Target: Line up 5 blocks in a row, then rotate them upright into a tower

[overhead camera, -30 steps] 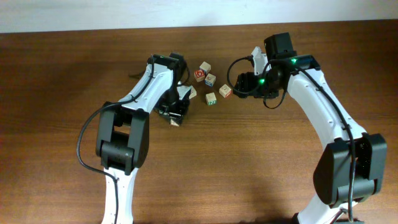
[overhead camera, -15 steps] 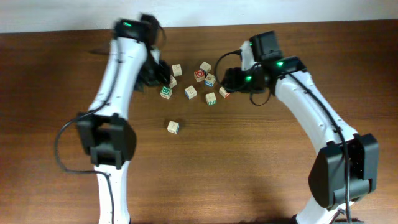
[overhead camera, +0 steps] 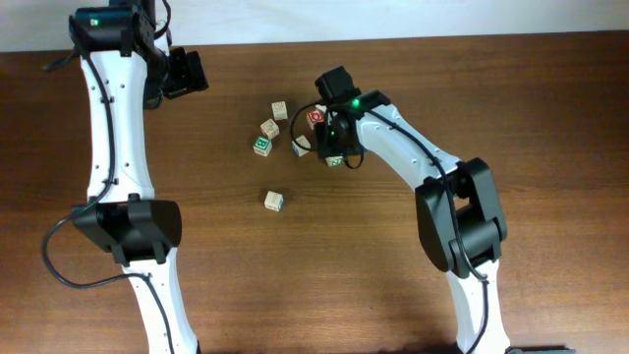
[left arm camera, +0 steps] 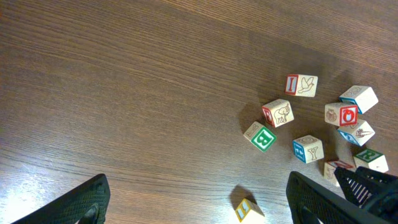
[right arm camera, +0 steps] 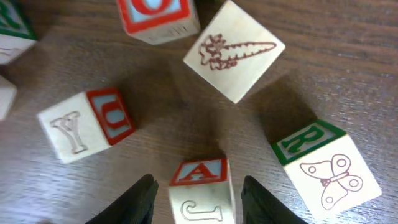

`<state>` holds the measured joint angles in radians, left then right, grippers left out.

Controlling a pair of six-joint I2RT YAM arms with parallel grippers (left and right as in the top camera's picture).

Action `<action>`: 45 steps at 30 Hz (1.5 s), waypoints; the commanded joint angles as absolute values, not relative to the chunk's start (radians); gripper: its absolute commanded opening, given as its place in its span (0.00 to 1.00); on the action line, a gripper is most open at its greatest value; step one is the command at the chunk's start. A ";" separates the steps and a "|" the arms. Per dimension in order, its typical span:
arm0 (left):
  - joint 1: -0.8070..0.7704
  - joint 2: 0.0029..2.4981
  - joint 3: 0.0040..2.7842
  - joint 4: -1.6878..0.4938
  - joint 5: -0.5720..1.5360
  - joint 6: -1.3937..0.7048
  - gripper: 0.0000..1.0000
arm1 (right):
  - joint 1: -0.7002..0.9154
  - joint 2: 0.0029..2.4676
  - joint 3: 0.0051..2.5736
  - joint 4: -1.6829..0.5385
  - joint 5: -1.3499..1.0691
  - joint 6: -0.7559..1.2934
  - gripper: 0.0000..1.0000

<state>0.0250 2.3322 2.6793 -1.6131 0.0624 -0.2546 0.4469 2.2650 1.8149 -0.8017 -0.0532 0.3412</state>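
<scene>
**Right pincer (right arm camera: 199, 179) bracketing the A block (right arm camera: 202, 202); left pincer (left arm camera: 197, 179) gaping at the far edge**

Nearest the front of the desk (overhead camera: 393, 275), a lone block (overhead camera: 273, 201) is sitting by itself, well apart from the others. Farther back, the right pincer is hanging over the main cluster. Its fingers (right arm camera: 134, 205) are standing narrow on either side of the A block. A thin sliver of desk is showing at each side, so they are flanking the block rather than clearly pressing it. The A block is resting on the desk, showing a red-framed A and a J.

On one side of it the Y block (right arm camera: 84, 127) is lying slightly turned. On the other side the R block (right arm camera: 323, 165) is showing a green frame and a butterfly. Neither is touching the A block.

Beyond these the carrot block (right arm camera: 235, 50) is sitting cornerwise. Past it the red-faced O block (right arm camera: 158, 15) is running off the top of the wrist view.

Farthest back, near the far left corner, the left pincer is hovering above bare desk. Its jaws are spreading wide and holding nothing, well apart from the cluster.
</scene>
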 commanded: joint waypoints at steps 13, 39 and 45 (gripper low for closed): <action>0.000 2.334 2.684 -1.633 0.063 -0.253 0.88 | 0.519 2.291 1.824 -1.053 -0.245 0.501 0.11; -0.012 2.358 2.684 -1.626 0.063 -0.253 0.89 | 0.262 2.428 2.123 -1.035 -0.215 -0.310 0.57; -0.011 2.358 2.684 -1.634 0.063 -0.253 0.89 | 0.263 2.448 2.116 -1.096 -0.179 -0.205 0.24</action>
<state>-0.0109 2.3489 2.6793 -1.6314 0.0628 -0.2546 0.2642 2.4271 2.1132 -1.0576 -0.2081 -0.2420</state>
